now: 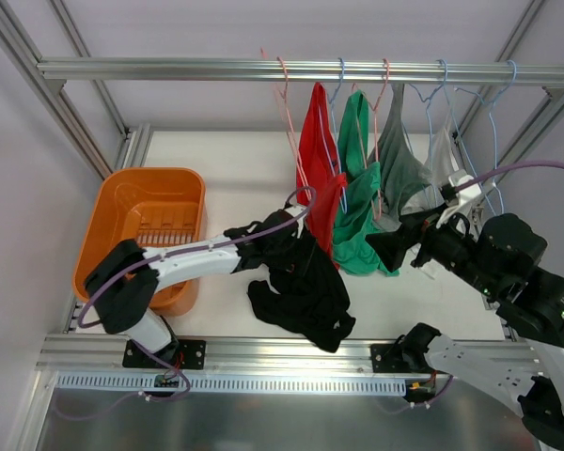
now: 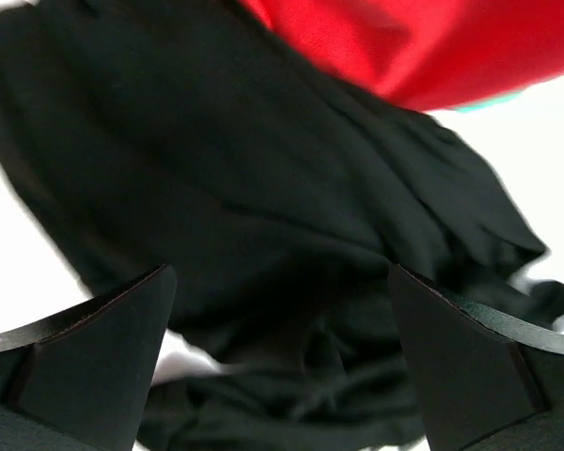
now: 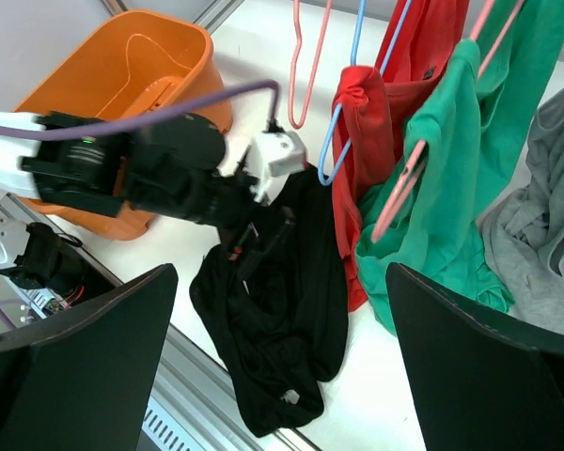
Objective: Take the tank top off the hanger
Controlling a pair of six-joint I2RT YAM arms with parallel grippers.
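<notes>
White tabletop [image 1: 244, 178] fills the overhead view, with an aluminium rail [image 1: 169, 69] across its far side and an orange basket [image 1: 99, 244] at the left. From the rail hang a red top [image 1: 315, 150], a green top [image 1: 357, 216] and a grey top [image 1: 399, 169] on wire hangers. The black tank top [image 1: 305, 291] is on no hanger and lies crumpled on the table near the front edge, just below the red top. The right wrist view shows what the overhead view hides: the left arm's head moving above the heap's upper edge. The left gripper [image 2: 280, 282] has its jaws spread wide. Its own blurred view shows only black cloth and a red corner, so whether the fingers [image 2: 122, 329] touch the fabric is hard to tell. The right gripper [image 3: 280, 277] hangs above, jaws released and holding nothing.
</notes>
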